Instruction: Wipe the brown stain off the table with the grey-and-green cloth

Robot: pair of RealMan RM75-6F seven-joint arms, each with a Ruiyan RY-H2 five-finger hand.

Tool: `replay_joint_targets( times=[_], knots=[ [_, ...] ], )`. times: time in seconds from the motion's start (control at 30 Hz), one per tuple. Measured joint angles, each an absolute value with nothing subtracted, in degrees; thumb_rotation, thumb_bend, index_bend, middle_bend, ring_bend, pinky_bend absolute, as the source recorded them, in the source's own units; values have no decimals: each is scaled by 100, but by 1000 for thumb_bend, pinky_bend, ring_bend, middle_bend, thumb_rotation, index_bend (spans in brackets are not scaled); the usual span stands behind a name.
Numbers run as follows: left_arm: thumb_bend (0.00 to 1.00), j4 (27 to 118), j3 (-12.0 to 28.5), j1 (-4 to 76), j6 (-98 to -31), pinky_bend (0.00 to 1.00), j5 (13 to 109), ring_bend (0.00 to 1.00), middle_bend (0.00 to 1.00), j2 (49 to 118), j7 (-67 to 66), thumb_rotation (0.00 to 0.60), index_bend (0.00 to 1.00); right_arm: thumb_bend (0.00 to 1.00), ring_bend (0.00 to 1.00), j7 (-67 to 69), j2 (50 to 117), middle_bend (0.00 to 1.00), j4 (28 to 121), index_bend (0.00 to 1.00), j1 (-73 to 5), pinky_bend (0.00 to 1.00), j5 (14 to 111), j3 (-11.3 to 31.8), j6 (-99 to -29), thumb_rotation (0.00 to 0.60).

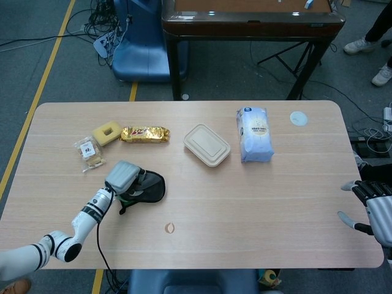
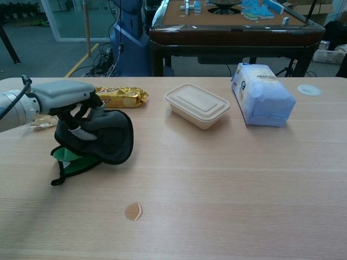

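My left hand grips the grey-and-green cloth from above, left of the table's middle. The cloth is bunched and partly lifted, with its green underside showing and a corner trailing on the table. The small brown stain lies on the wood nearer the front edge, to the right of the cloth and apart from it. My right hand hovers at the table's right edge with fingers spread, holding nothing; the chest view does not show it.
Behind the cloth lie a wrapped snack packet, a yellow sponge and a gold-wrapped bar. A beige lidded container, a blue-and-white bag and a white disc sit further right.
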State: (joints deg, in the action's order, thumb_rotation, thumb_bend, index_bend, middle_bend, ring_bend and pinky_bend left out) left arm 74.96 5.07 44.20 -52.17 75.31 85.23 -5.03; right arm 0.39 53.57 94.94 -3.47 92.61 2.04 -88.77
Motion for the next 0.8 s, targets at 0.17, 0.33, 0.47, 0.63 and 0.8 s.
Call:
replay_joint_targets(
  times=[0.17, 0.33, 0.47, 0.63, 0.8],
  knots=[
    [201, 8539, 297, 4238, -5479, 998, 8054, 676, 672, 7802, -373, 600, 632, 249, 309, -1, 5361, 364, 9526, 366, -371, 289, 9285, 206, -8847, 600],
    [201, 9171, -8, 4126, -5571, 998, 8513, 673, 670, 7523, -575, 600, 617, 249, 309, -39, 5365, 364, 9572, 366, -398, 289, 9324, 206, -8822, 600],
    [201, 9272, -86, 4132, -5480, 998, 8599, 670, 669, 7727, -781, 600, 616, 249, 309, -84, 5328, 364, 9623, 366, -388, 289, 9338, 204, -8845, 600],
    [201, 9268, -151, 4224, -5329, 998, 8804, 664, 667, 8145, -916, 600, 615, 249, 309, -130, 5309, 364, 9667, 366, -359, 289, 9312, 198, -8859, 600],
    [201, 9091, -203, 4350, -5166, 998, 9005, 661, 666, 8583, -1085, 600, 615, 249, 309, -176, 5311, 364, 9692, 366, -352, 289, 9290, 194, -8843, 600]
  ],
)
